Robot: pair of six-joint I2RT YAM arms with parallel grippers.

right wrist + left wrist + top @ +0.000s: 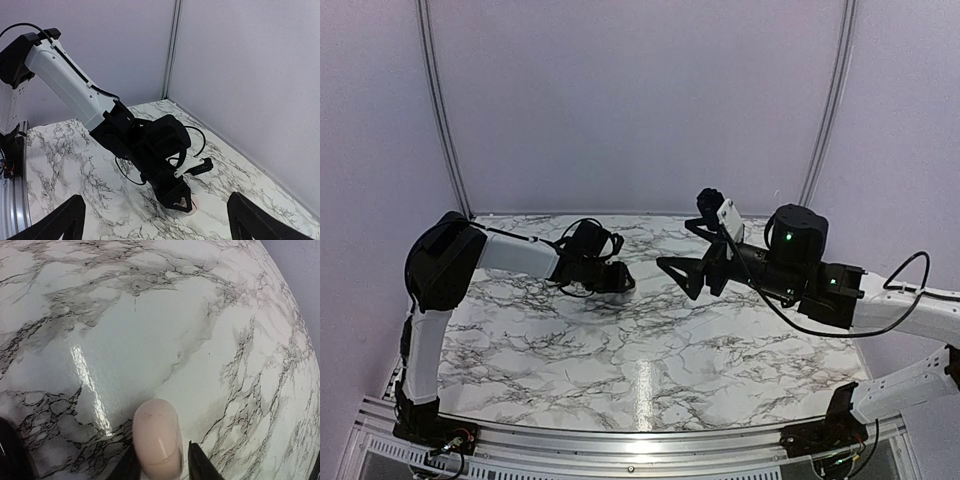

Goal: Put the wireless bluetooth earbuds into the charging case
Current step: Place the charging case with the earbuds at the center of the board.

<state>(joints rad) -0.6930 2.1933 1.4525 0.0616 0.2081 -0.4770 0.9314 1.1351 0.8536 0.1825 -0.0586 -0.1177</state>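
Note:
A pale pink, pebble-like charging case [156, 437] lies closed on the marble table [150, 330]. My left gripper [162, 462] straddles it low on the table. Its left finger touches the case and a thin gap shows at the right finger [200, 465]. The right wrist view shows this gripper [181, 200] over the pink case [193, 205]. My right gripper [688, 238] hovers wide open and empty above the table's middle, facing the left arm, with its fingers [65, 222] far apart. No earbuds are in view.
Grey walls close in the table at the back and sides, with a corner post [171, 50]. The left arm's cable [125, 175] loops beside its wrist. The metal rail [620, 440] runs along the near edge.

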